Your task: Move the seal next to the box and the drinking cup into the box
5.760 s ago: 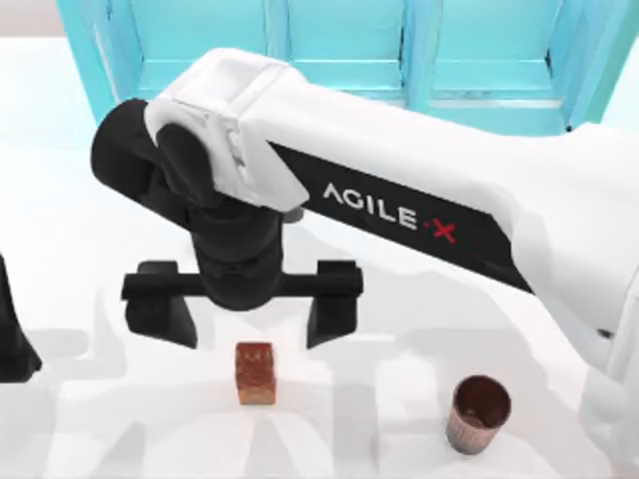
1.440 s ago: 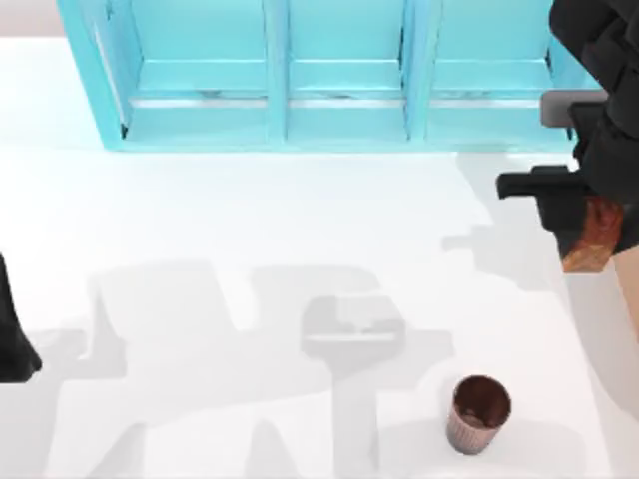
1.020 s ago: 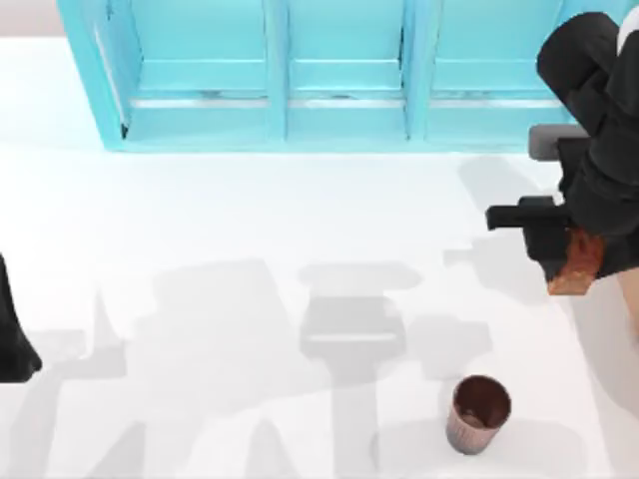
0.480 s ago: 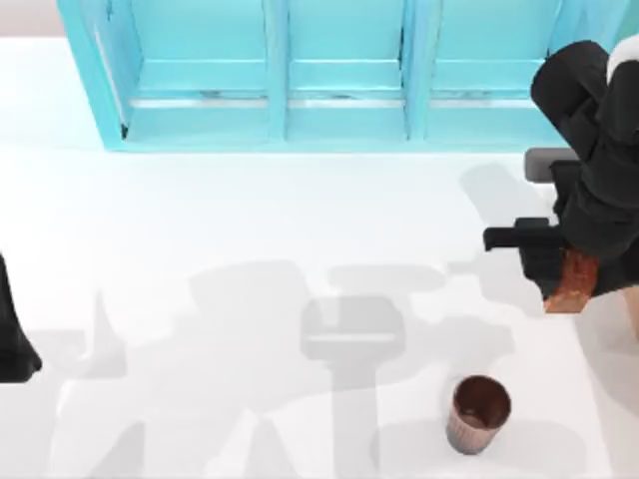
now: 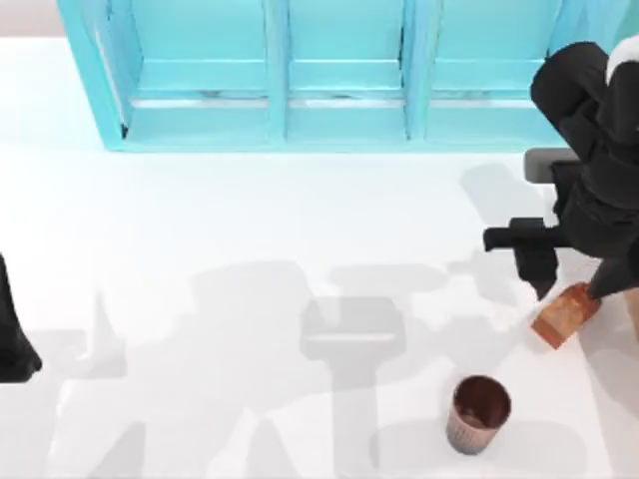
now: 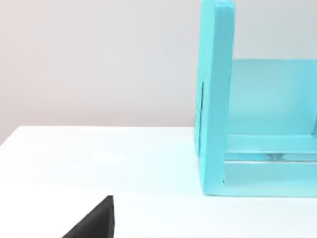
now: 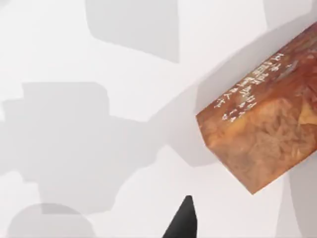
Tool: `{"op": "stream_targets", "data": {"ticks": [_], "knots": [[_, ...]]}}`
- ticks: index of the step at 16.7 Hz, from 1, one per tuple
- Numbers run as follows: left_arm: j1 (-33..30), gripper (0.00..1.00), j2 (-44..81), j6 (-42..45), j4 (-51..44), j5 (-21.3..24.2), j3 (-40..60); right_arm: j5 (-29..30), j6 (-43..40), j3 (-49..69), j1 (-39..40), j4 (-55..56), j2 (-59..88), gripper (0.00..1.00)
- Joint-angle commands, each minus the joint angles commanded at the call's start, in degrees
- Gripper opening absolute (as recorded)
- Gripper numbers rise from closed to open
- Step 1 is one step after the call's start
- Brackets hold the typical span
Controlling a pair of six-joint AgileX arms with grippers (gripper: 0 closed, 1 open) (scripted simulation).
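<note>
The seal (image 5: pixel 565 314), a reddish-brown mottled block, lies tilted on the white table near the right edge; in the right wrist view the seal (image 7: pixel 265 134) rests on the table with its shadow under it. My right gripper (image 5: pixel 575 281) hovers just above it, open, its fingers apart from the block. One dark fingertip (image 7: pixel 182 223) shows close by. The drinking cup (image 5: pixel 477 412) stands upright nearer the front, left of the seal. A thin tan strip at the right edge is the box (image 5: pixel 635 317), mostly out of view.
A big turquoise shelf unit (image 5: pixel 329 75) runs along the back of the table; its end wall (image 6: pixel 215 99) fills part of the left wrist view. My left arm (image 5: pixel 12 334) is parked at the left edge.
The right gripper carried the seal from the table's middle to the right side, lowered it, and let go; the seal now lies tilted on the table. The cup has not moved.
</note>
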Motion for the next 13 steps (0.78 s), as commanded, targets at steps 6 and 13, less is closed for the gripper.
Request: {"op": "stream_targets", "data": {"ticks": [6,13], "knots": [[0.0,1.00,0.0,0.0,0.0,0.0,0.0,0.0,0.0,0.0,0.0,0.0,0.0,1.00],[0.0,1.00,0.0,0.0,0.0,0.0,0.0,0.0,0.0,0.2,0.0,-0.2,-0.1,1.00]]}}
